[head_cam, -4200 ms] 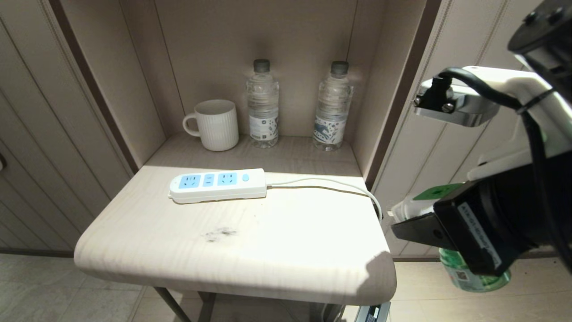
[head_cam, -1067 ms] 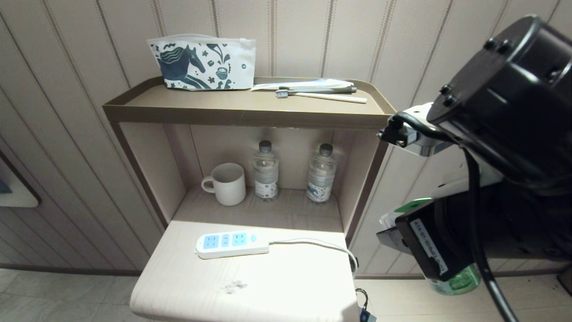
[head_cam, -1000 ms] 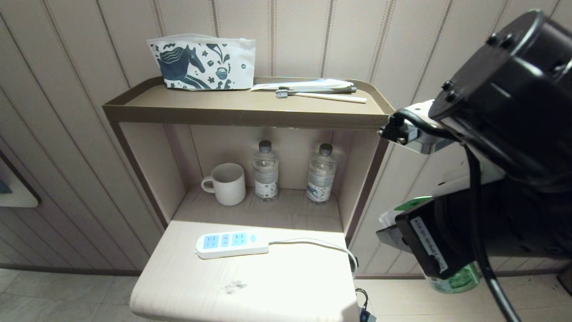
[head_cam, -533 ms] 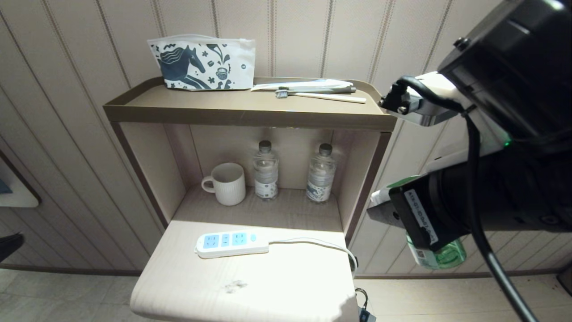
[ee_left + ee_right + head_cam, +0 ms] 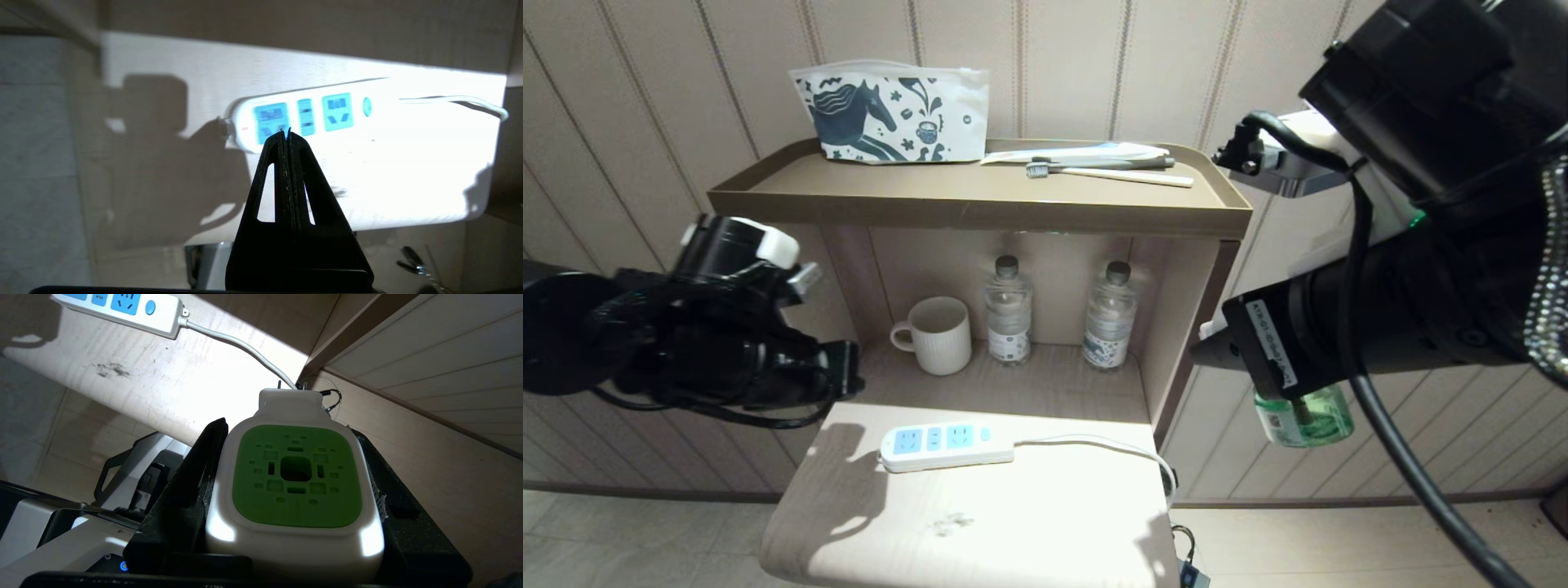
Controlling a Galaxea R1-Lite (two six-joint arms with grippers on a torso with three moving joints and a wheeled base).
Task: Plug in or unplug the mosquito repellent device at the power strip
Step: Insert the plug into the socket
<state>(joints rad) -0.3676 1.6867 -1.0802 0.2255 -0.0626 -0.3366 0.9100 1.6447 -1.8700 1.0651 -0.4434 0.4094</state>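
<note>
Two grippers are in view at this station. We find the right gripper [image 5: 294, 490] held off the right edge of the bedside table [image 5: 1045, 523], beside the wall panelling, and clamped on the mosquito repellent device [image 5: 295, 486]. Its black fingers [image 5: 192, 486] press both sides of the white plug head, whose green vented face shows in the right wrist view. In the head view the green bottle [image 5: 1303, 416] hangs below the gripper, well apart from the power strip [image 5: 947, 446] and higher than the tabletop.

We note the left gripper [image 5: 287, 136] at the left of the table, above its left edge, with its two fingers pressed flat together and nothing between them. In the left wrist view its tips line up with the leftmost blue socket [image 5: 270, 122] of the strip, but we cannot tell whether they touch it. The arm throws a dark shadow [image 5: 854, 482] on the tabletop left of the strip.

The strip lies flat on the lit tabletop with all three blue socket faces vacant; its white cord [image 5: 1094, 445] runs off the right edge of the table.

In the alcove behind stand a white mug [image 5: 938, 335] and two water bottles [image 5: 1008, 310]. On the shelf [image 5: 972, 204] above lie a printed pouch [image 5: 890, 114] and a toothbrush [image 5: 1107, 173].
</note>
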